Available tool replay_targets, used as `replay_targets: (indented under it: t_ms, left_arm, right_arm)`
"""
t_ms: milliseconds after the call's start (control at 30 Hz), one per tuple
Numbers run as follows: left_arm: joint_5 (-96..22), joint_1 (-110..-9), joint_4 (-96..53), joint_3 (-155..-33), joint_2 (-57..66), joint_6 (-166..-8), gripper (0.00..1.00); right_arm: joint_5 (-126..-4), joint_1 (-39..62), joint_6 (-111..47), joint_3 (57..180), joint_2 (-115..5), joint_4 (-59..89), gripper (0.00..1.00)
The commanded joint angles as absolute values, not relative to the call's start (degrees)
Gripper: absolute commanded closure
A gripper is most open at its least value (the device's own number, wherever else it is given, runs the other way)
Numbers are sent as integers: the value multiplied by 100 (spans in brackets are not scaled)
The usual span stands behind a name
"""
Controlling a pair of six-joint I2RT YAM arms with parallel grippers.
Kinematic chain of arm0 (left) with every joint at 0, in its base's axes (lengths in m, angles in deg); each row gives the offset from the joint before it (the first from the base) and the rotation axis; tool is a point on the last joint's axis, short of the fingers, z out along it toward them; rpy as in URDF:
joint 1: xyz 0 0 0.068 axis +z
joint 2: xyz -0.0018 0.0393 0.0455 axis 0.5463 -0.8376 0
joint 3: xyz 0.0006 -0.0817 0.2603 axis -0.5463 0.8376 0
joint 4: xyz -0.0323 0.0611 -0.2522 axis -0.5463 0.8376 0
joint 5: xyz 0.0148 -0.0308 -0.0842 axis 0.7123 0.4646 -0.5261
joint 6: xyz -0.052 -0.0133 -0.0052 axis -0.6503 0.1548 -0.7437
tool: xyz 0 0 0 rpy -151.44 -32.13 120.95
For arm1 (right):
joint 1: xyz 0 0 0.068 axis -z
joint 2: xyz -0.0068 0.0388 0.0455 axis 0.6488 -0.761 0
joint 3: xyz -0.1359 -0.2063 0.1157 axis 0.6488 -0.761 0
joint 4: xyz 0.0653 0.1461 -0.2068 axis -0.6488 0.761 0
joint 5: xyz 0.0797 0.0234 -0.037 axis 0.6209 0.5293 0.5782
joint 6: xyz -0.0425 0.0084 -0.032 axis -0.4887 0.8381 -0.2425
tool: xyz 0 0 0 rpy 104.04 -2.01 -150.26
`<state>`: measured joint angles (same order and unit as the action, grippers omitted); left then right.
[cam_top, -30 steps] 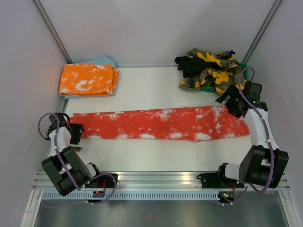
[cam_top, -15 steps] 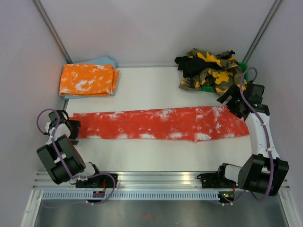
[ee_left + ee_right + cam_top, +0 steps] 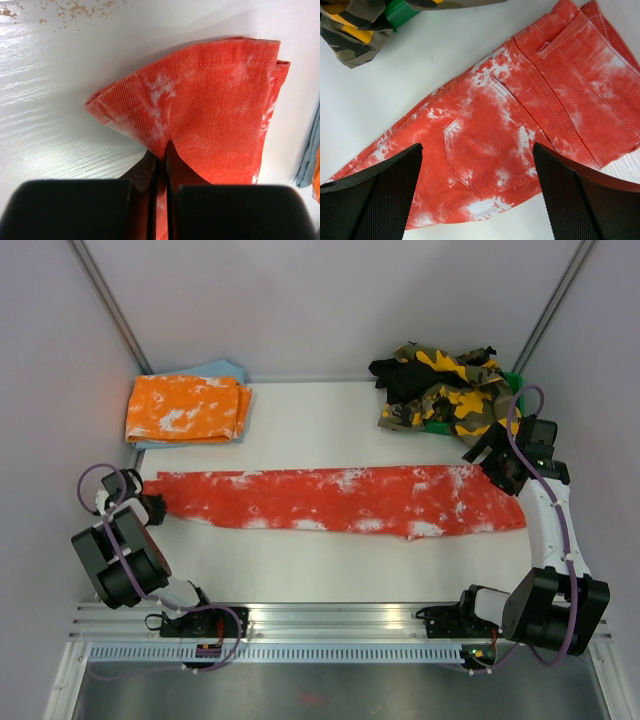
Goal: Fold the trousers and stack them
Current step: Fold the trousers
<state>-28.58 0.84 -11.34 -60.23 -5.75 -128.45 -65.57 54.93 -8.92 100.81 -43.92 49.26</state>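
Left fingers [image 3: 142, 171] were shut tight on the leg end of the trousers [image 3: 340, 500], pinching the front side edge near the hem's corner so the cloth rose in a little tent. The right fingers [image 3: 375, 200] were spread wide open and held nothing; they hung over the waist end, above the back pocket. The red and white trousers lay long and flat across the middle of the bench [image 3: 330, 570], legs to the left and waist to the right. It looked like the job was to fold them in half, leg end over to waist end. To do that well, the left fingers should lift only a little, so the cloth does not drag or twist, then go straight along the trousers and lay the hem right on the waist edge. One pinch at the front edge may let the hem corners flop, so going slowly would help. It was not clear if both legs were caught in the pinch. The right fingers could press the waist down to stop it sliding. A folded orange pair [image 3: 185, 407] sat at the far left corner, likely the stack to join.
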Motion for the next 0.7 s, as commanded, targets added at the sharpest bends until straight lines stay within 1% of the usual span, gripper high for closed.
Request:
replay_targets:
  t_ms: [0,100,300,367,433,467,567,600,633,667]
  left_arm:
    - [-2682,99,-1160,-5771,-830,-12617,98]
    - [-2549,99,-1116,-5798,-602,-12345,98]
    - [-2462,90,-871,-6148,408,-11652,98]
    - [-2348,81,-528,-6474,663,-11414,98]
    - [-2277,64,-422,-6832,1215,-10836,98]
    - [-2277,64,-421,-6835,1261,-10754,98]
    - [-2163,64,-290,-7177,1358,-10421,98]
    - [-2162,64,-342,-7221,1454,-10158,98]
    - [-2215,64,-455,-7222,1533,-10034,98]
    - [-2520,72,-709,-7213,1630,-9772,98]
  right_arm:
    - [-6901,5504,-1000,10357,-4318,5063,2]
    - [-6946,5504,-1018,10331,-4335,5071,2]
    - [-6867,5504,-1079,10392,-4467,5045,2]
    - [-6648,5504,-1071,10322,-4502,4966,2]
    - [-5756,5373,-974,10112,-4459,4424,2]
    - [-5733,5372,-974,10111,-4458,4386,2]
    - [-5759,4846,-1018,10198,-4467,4307,2]
    - [-5725,4471,-992,10216,-4493,4263,2]
    - [-5672,4267,-948,10216,-4520,4211,2]
    - [-5576,4082,-895,10216,-4546,4062,2]
